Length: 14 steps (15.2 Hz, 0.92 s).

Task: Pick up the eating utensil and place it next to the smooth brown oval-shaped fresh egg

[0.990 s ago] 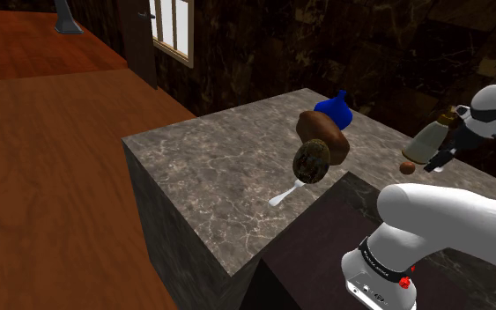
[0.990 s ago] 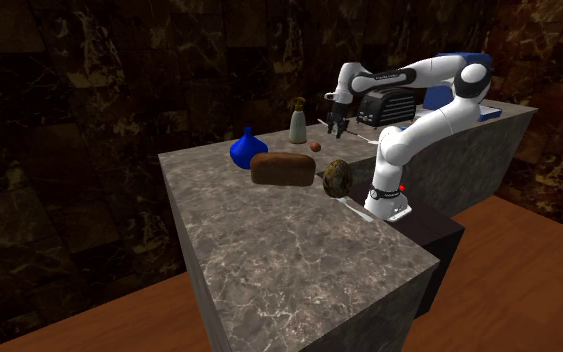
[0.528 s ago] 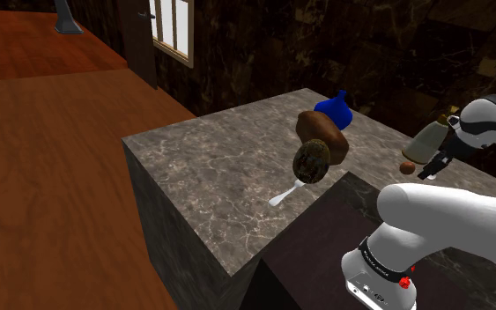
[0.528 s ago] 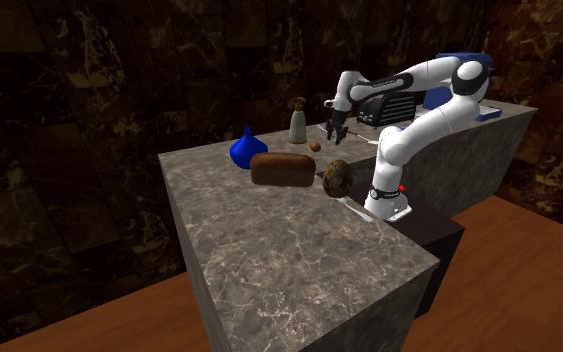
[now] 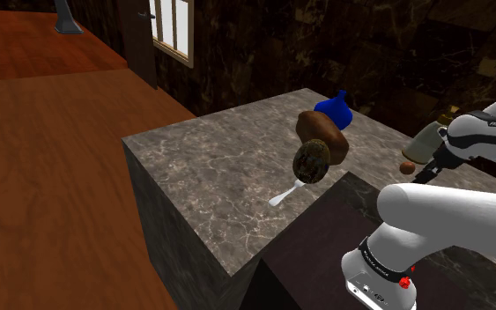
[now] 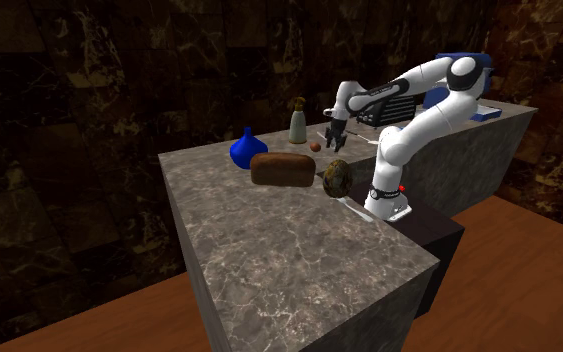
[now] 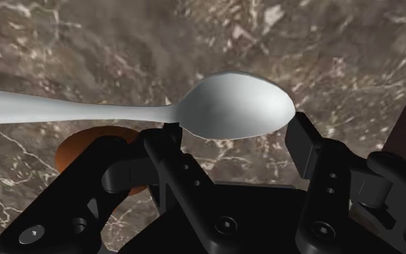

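Note:
My gripper (image 7: 231, 131) is shut on a pale grey spoon (image 7: 237, 104), clasping its bowl between the two fingers; the handle sticks out to one side. The brown egg (image 7: 86, 148) lies on the marble counter just below, half hidden behind one finger. In the shoulder view the gripper (image 5: 423, 173) hangs close above the counter, just right of the egg (image 5: 407, 166). The second exterior view shows the gripper (image 6: 332, 138) right of the egg (image 6: 315, 146).
A beige bottle (image 5: 426, 139) stands right behind the egg. A brown loaf (image 5: 321, 134), a blue vase (image 5: 334, 109) and a speckled round thing (image 5: 311, 162) sit farther left on the counter (image 5: 202, 176), with a white utensil-like piece (image 5: 283, 195) at its edge. A black appliance (image 6: 389, 105) stands behind the arm.
The gripper has come down with the spoon towards the counter and moved a little to the shoulder view's left, closer to the egg. Nothing else has moved.

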Motion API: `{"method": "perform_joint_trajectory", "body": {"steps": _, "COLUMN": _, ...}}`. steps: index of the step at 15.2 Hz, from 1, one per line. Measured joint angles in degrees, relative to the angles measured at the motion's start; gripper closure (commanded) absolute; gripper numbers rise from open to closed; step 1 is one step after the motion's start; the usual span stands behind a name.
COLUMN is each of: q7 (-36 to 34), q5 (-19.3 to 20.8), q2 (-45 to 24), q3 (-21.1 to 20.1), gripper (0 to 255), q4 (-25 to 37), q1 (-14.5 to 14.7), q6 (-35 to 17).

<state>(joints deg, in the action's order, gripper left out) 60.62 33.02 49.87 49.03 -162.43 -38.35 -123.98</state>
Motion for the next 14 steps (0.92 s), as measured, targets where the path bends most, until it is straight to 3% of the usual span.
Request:
{"method": "perform_joint_trajectory", "body": {"steps": 9, "q7": 0.1, "q5": 1.1, "q2": -1.7, "q3": 1.8, "gripper": 255, "q4": -1.1, "q1": 0.2, "q6": -2.8}}
{"method": "perform_joint_trajectory", "body": {"steps": 10, "q7": 0.1, "q5": 1.1, "q2": -1.7, "q3": 1.8, "gripper": 0, "q4": -1.1, "q1": 0.2, "q6": -2.8}}
{"method": "perform_joint_trajectory", "body": {"steps": 14, "q7": 0.1, "q5": 1.1, "q2": -1.7, "q3": 1.8, "gripper": 0, "q4": -1.1, "q1": 0.2, "q6": -2.8}}
